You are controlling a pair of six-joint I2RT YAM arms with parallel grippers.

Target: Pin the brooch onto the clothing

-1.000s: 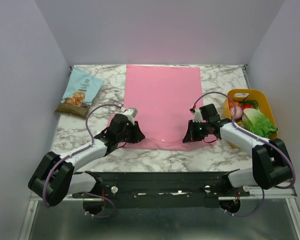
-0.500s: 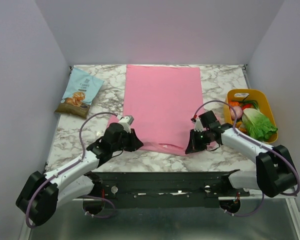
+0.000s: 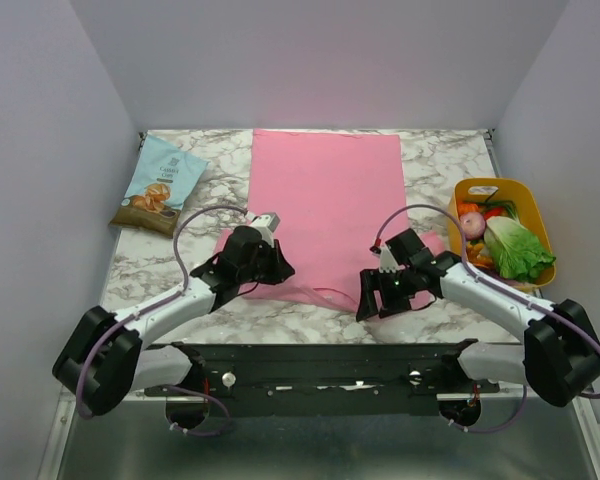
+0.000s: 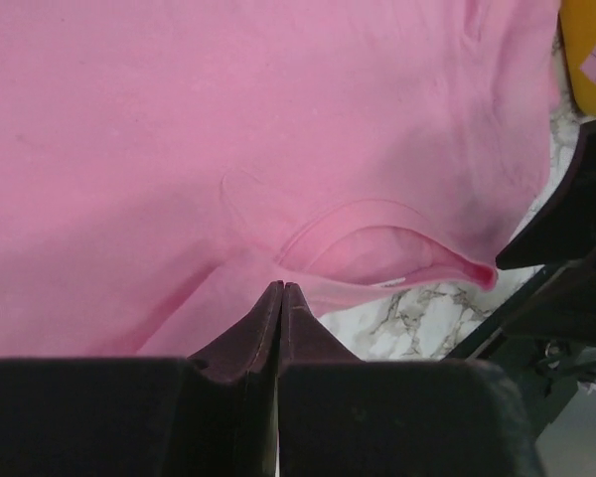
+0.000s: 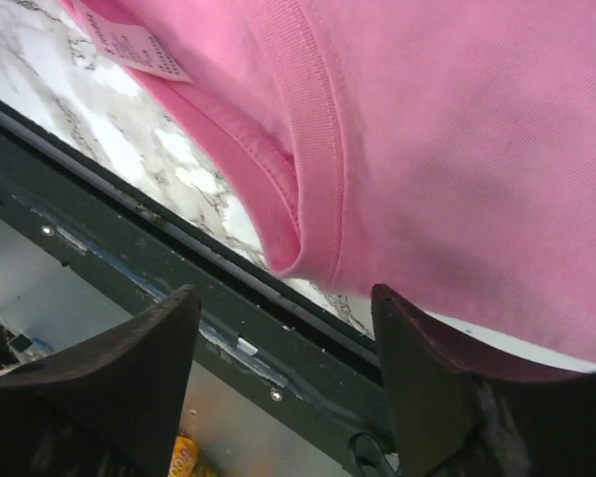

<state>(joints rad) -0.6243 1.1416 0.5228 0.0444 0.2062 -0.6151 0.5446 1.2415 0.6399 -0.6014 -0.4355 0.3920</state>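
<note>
The clothing (image 3: 325, 195) is a pink T-shirt lying flat on the marble table, neckline toward the arms. The brooch is not in view. My left gripper (image 3: 276, 266) hangs over the shirt's near left part. In the left wrist view its jaws (image 4: 282, 288) are shut with nothing showing between them, tips at the collar of the clothing (image 4: 228, 119), near a white label (image 4: 387, 282). My right gripper (image 3: 372, 296) hangs open at the near right of the neckline. Its fingers (image 5: 286, 294) stand wide apart just below the ribbed collar of the clothing (image 5: 457, 149), holding nothing.
A snack bag (image 3: 160, 185) lies at the far left. A yellow basket (image 3: 495, 184) of vegetables stands at the right edge. The black frame rail (image 5: 99, 209) runs along the table's near edge, right under the collar. A white label (image 5: 129, 45) shows inside the neckline.
The right gripper has opened and let go of the collar, sliding nearer. The left gripper has shut and stayed over the shirt. The collar now lies looser.
</note>
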